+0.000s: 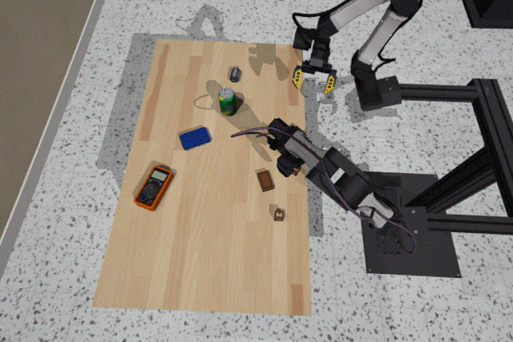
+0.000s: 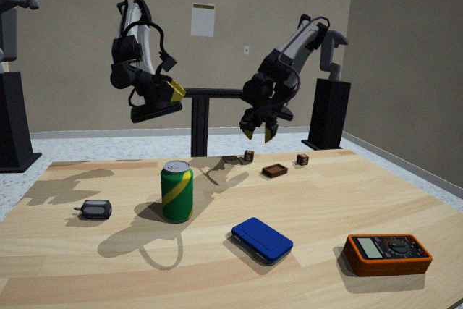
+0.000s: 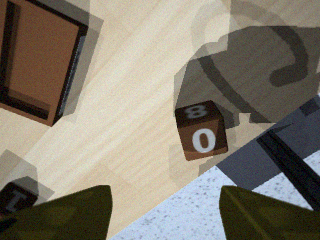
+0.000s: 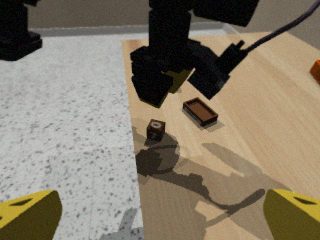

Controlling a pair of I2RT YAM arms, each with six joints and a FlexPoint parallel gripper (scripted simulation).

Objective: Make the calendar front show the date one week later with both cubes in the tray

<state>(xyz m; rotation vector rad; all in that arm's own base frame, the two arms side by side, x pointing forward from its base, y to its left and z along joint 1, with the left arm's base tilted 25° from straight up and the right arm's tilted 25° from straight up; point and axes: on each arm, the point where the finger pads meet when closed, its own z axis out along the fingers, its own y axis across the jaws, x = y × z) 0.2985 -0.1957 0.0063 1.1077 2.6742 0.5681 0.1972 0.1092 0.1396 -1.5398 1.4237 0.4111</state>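
The small brown tray [image 1: 265, 181] [image 2: 274, 170] [image 3: 42, 50] [image 4: 200, 111] is empty. One cube [image 2: 248, 155] [image 3: 202, 131] [image 4: 156, 130] rests on the table near the robot-side edge, with 0 on top and 8 facing the exterior camera; the left arm mostly hides it in the top view. The other cube [image 1: 278, 215] [image 2: 302, 159] [image 3: 19, 196] lies beyond the tray, 2 on top, with a 5 visible in the exterior view and a 1 in the left wrist view. My left gripper [image 2: 258, 137] [image 3: 165, 194] is open and empty above the first cube. My right gripper [image 1: 313, 82] [image 4: 162, 198] is open and empty, raised near the table edge.
A green can [image 1: 228, 102] [image 2: 177, 193] stands farther back. A blue case [image 1: 195, 138] [image 2: 262, 239], an orange multimeter [image 1: 153, 187] [image 2: 387, 255] and a small grey object [image 1: 235, 74] [image 2: 95, 209] lie on the table, all away from the cubes and tray.
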